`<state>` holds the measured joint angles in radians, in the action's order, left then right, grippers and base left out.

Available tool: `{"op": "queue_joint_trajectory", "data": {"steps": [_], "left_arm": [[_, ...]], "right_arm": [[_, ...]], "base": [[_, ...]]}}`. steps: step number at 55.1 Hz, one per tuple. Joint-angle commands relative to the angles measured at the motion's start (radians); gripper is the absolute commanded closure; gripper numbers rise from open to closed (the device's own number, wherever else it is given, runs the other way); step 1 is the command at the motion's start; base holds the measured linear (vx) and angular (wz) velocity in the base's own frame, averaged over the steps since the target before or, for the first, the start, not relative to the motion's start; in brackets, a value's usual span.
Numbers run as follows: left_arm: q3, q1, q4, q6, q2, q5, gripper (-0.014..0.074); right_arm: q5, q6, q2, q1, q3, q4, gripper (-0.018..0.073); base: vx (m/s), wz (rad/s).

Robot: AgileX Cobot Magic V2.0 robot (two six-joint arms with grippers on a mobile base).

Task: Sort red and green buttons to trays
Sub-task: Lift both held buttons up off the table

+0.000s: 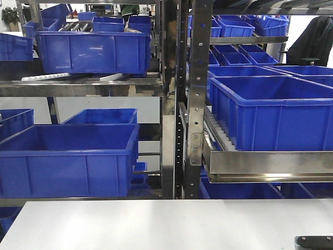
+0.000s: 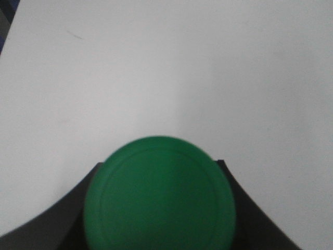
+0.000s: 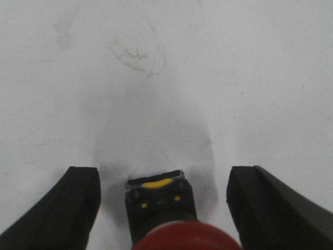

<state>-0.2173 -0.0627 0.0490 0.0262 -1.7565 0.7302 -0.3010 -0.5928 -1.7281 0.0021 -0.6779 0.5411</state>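
We count two push buttons: one green-capped button (image 2: 158, 203) and one red-capped button (image 3: 164, 213) with a dark body. Black gripper fingers (image 3: 78, 205) number four, a pair in each wrist view. There is one white table (image 1: 156, 224) and two metal racks (image 1: 195, 104). Blue crates (image 1: 93, 52) run past a dozen; overlap hides the exact total.

the green button (image 2: 161, 203) has a smooth, satin plastic cap with a faint moulded ring. my right gripper (image 3: 164, 174) has matt black fingers (image 3: 78, 203). the red button (image 3: 179, 237) has a shiny red cap on a dark plastic body. the table (image 3: 208, 62) is matt white and faintly scuffed. the crates (image 1: 83, 156) are glossy blue plastic, the rack (image 1: 260, 164) polished metal.
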Motion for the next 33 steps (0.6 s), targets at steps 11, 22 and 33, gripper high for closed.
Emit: {"op": "queue_joint_trajectory", "data": {"steps": [11, 22, 33], "left_arm": [[-0.016, -0.001, 0.000, 0.009, 0.023, 0.080, 0.0602], [-0.016, -0.001, -0.165, 0.008, 0.030, 0.187, 0.0602], [-0.016, -0.001, -0.291, 0.164, 0.031, 0.253, 0.0600]], "right_arm": [[-0.051, -0.001, 0.034, -0.005, -0.025, -0.008, 0.0366], [-0.033, -0.001, 0.037, -0.005, -0.025, -0.011, 0.0530], [-0.019, 0.001, 0.117, -0.002, -0.025, -0.018, 0.0574]], "base": [[0.00, 0.00], [0.00, 0.00], [0.00, 0.00]]}}
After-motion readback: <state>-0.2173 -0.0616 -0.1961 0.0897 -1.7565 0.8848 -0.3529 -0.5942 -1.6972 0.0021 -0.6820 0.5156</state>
